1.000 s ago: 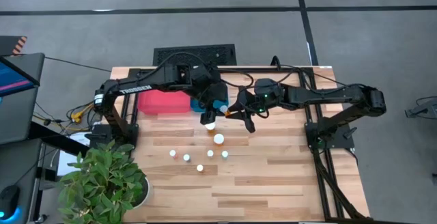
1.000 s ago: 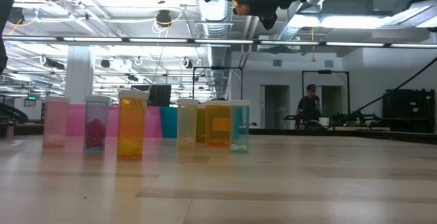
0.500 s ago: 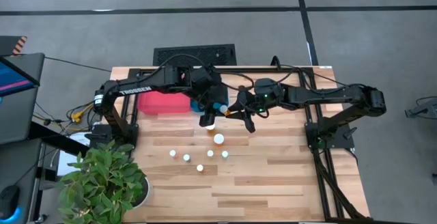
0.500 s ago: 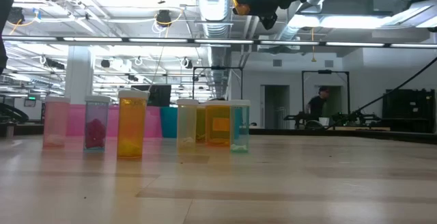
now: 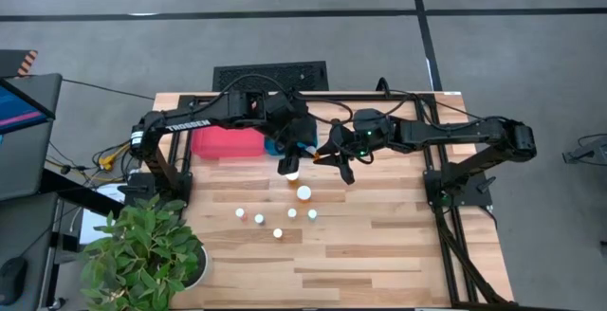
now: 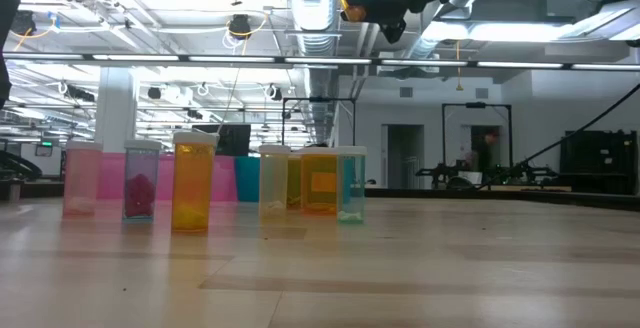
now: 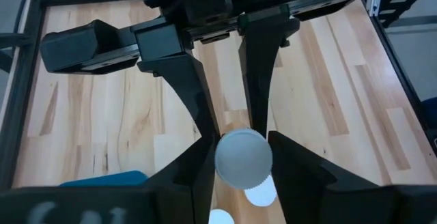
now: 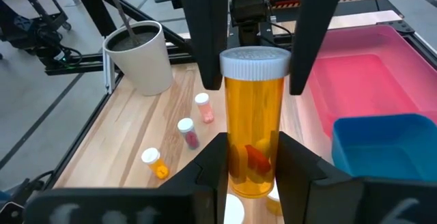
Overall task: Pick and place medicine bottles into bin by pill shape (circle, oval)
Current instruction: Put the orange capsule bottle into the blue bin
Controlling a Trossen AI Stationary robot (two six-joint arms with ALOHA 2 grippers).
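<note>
Left end effector [image 7: 242, 157] pinching ribbed white round cap | right end effector [image 8: 251, 162] pinching amber cylindrical bottle [image 8: 252, 125]

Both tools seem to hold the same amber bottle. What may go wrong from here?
1. The left tool grips only the white cap while the right tool holds the amber bottle; a pull might make it slip.
2. If dropped, it could knock over the small bottles on the table.
</note>
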